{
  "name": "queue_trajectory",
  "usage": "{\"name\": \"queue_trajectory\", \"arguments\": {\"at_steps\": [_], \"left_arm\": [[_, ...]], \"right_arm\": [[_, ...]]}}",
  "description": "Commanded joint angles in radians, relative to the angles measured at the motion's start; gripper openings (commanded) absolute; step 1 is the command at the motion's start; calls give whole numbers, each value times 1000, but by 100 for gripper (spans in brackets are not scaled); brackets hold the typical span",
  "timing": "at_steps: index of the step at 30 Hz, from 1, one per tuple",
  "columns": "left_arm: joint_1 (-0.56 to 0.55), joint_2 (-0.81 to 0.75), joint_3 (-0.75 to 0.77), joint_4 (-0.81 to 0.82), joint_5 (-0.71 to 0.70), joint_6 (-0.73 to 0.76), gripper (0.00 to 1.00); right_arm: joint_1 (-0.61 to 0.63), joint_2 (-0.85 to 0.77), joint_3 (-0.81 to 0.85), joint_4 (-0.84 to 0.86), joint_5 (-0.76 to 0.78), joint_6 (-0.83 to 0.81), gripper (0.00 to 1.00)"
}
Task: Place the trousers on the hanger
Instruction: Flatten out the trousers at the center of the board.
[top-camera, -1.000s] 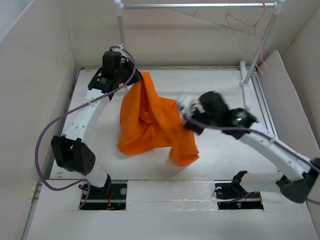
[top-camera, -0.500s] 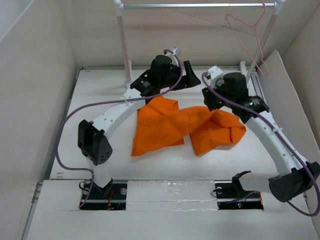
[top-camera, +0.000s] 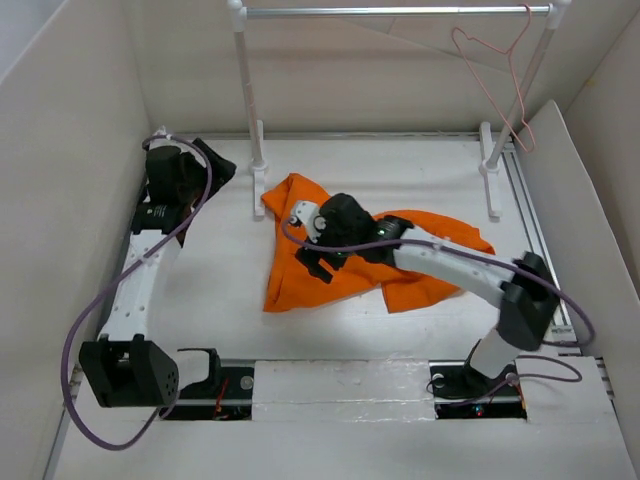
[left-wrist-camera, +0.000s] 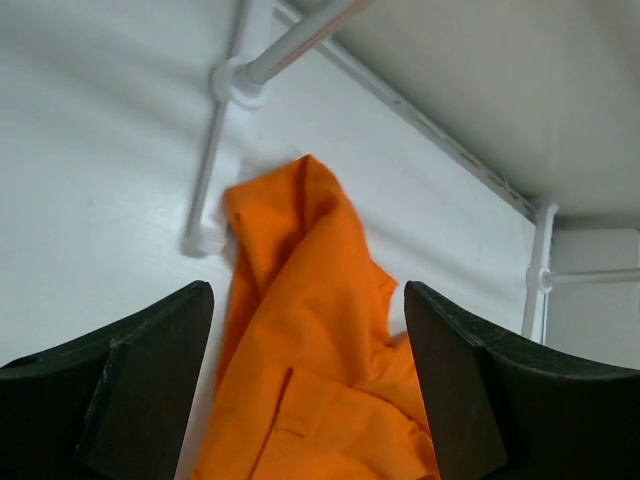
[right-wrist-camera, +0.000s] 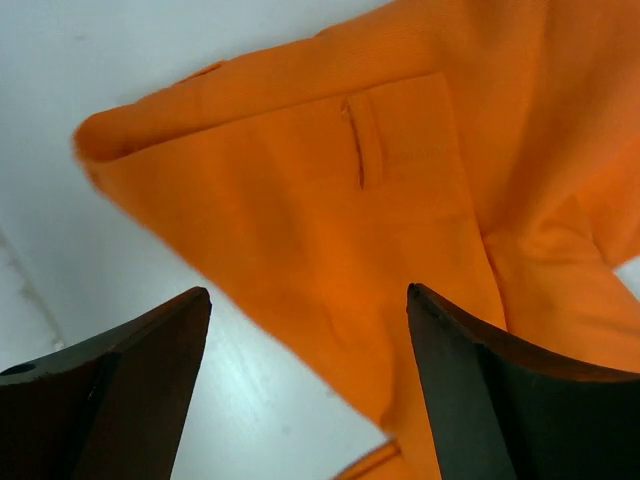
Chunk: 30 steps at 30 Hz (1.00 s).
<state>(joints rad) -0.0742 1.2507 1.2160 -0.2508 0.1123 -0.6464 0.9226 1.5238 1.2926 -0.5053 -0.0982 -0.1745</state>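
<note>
Presently: crumpled orange fabric trousers (top-camera: 285, 278); left gripper (left-wrist-camera: 307, 287), right gripper (right-wrist-camera: 307, 292) spread, empty. Likely risk: bunched grab fouls thin pink wire hanger (top-camera: 511, 60), far-right corner.

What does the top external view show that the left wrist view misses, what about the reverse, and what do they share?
Top external only: the pink hanger hanging from the rail, and the right arm reaching over the trousers. Left wrist only: a close look at the left fingers, spread apart with nothing between them. Both: the orange trousers crumpled on the white table beside a white post.
</note>
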Motion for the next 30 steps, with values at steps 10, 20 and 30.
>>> {"name": "queue_trajectory", "arguments": {"at_steps": [10, 20, 30], "left_arm": [[31, 337, -105, 157, 412, 94, 76], [-39, 555, -3, 240, 538, 129, 77], [-118, 707, 51, 317, 570, 81, 25]], "right_arm": [[-80, 538, 419, 125, -178, -23, 90], [-107, 448, 220, 243, -225, 13, 44], [-107, -18, 48, 72, -82, -3, 0]]}}
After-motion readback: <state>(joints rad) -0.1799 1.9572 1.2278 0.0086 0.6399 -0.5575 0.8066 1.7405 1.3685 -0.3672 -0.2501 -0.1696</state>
